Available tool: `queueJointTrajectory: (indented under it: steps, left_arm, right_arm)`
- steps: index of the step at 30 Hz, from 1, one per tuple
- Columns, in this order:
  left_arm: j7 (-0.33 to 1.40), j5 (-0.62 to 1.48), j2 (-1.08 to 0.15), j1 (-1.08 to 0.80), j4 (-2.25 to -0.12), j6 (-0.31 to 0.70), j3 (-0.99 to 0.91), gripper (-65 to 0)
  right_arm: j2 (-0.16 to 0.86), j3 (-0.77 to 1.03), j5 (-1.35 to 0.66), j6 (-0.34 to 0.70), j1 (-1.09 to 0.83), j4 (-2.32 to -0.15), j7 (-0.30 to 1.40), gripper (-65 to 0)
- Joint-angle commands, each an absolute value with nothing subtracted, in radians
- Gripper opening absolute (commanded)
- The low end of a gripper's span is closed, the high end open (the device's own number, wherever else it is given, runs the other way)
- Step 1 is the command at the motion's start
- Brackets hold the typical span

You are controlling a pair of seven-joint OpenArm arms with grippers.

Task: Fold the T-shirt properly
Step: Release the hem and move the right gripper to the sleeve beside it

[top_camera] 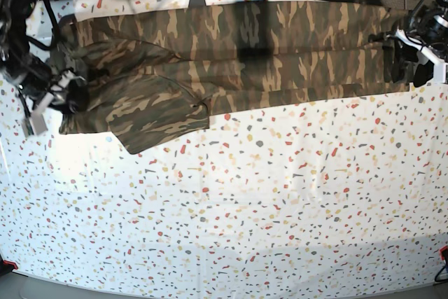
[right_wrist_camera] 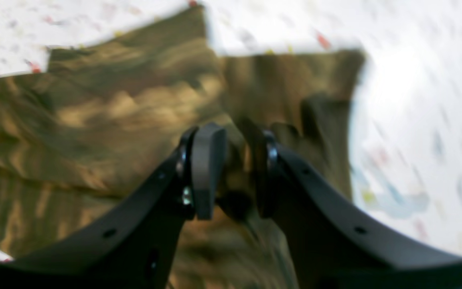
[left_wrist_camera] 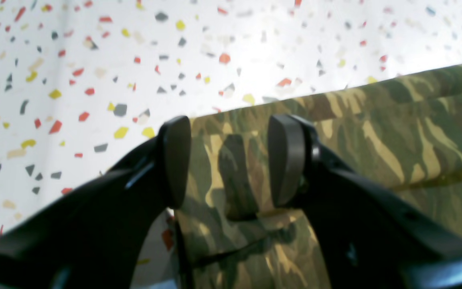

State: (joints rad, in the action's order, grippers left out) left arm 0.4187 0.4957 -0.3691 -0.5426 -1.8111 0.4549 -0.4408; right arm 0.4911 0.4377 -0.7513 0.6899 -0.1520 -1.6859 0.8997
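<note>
T-shirt [top_camera: 231, 50] lying folded lengthwise on speckled table [top_camera: 245, 201].
Left gripper [left_wrist_camera: 229, 160] spread wide above the cloth's edge; right gripper [right_wrist_camera: 235, 172] parted, gripping nothing.

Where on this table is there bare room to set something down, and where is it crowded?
Free: the speckled table in front of the T-shirt, edge to edge. Crowded: the back strip, where the shirt lies full width, with the left gripper open over one end and the right gripper over the other.
</note>
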Motion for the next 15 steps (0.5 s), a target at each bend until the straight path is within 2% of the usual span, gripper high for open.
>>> queueJointTrajectory:
  steps: [1, 6, 15]
  left_arm:
    - [0.39, 0.506, -0.382, -0.543, -1.827, 0.456, -0.451, -34.7]
    - [0.393, 0.506, -0.38, -0.543, -1.827, 0.456, -0.451, -34.7]
    - [0.392, 0.506, -0.38, -0.543, -1.827, 0.456, -0.451, -34.7]
  right_arm:
    - [0.513, 0.422, -0.767, 0.684, -0.103, -1.687, 0.884, -48.0]
    - [0.512, 0.268, -0.733, 0.638, 0.085, -1.578, 0.932, -48.0]
    - [0.512, 0.086, -0.71, 0.635, 0.347, -1.187, 0.884, -48.0]
